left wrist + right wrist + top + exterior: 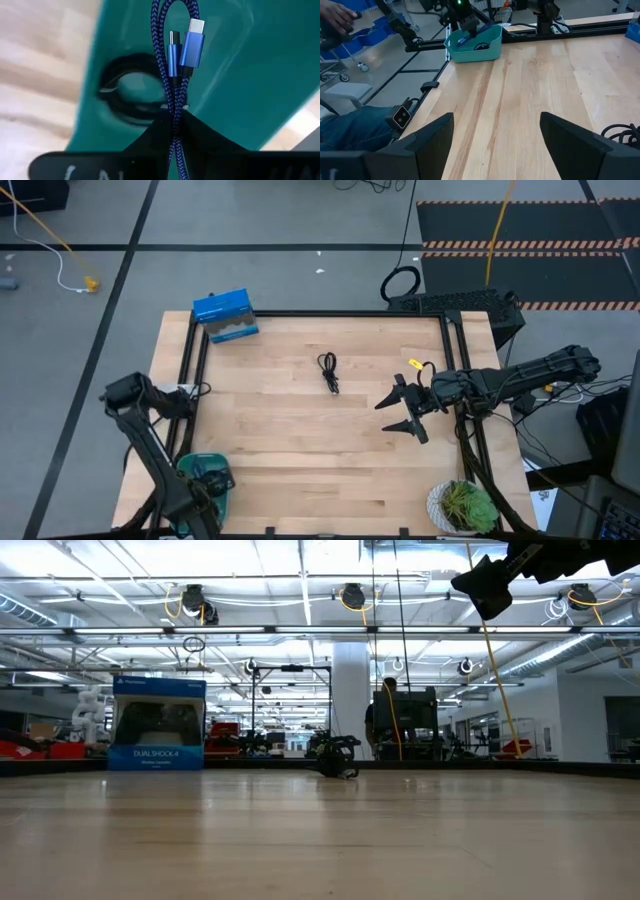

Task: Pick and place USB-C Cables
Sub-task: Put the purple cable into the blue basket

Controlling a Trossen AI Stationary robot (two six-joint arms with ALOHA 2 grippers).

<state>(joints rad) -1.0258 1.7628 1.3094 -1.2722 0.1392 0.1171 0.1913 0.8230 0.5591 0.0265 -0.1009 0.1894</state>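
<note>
The blue-purple braided USB-C cable (175, 100) hangs pinched in the left gripper (175, 131) over the teal plastic bin (222, 502) at the high view's lower left, where a black cable (122, 95) already lies. The placing step is in hand; next comes letting go. Another black bundled cable (329, 372) waits mid-table, upper centre. The right gripper (410, 408), jaws spread and empty, hovers right of it.

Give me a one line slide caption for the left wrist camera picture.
Left gripper shut on a blue braided USB-C cable over the teal bin, a black cable already inside.
</note>
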